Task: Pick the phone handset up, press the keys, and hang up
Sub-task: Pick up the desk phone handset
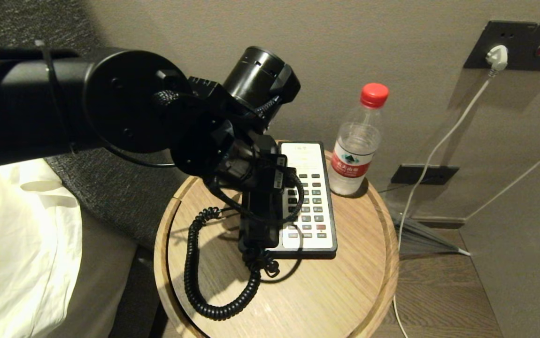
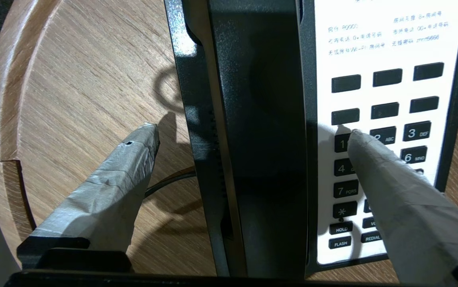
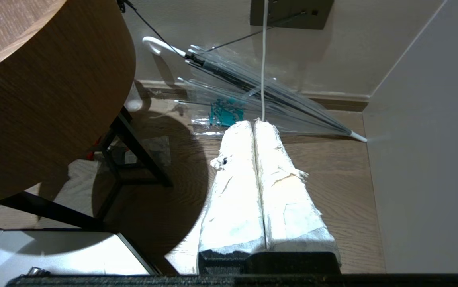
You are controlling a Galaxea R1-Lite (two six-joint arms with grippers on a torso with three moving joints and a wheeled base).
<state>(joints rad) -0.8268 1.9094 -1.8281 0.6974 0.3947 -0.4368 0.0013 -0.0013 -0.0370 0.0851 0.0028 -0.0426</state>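
The phone handset [image 2: 261, 119], long and glossy black, lies in the cradle along one side of the phone base [image 1: 310, 197]. The base has a white face with dark keys [image 2: 388, 135]. My left gripper [image 2: 253, 135] hangs open over the handset with one taped finger on each side. One fingertip [image 2: 149, 133] is above the wood beside the phone, the other [image 2: 358, 139] above the "1" key. In the head view my left arm [image 1: 213, 141] hides most of the handset. A black coiled cord [image 1: 195, 263] loops over the table. My right gripper [image 3: 255, 124] is shut and empty, low beside the table.
The round wooden side table [image 1: 345, 281] also holds a red-capped water bottle [image 1: 357, 145] just to the right of the phone. A bed with a white pillow [image 1: 16, 244] is on the left. A clear umbrella [image 3: 261, 91] lies on the floor by the wall, under a white plug [image 1: 497, 56] and its cable.
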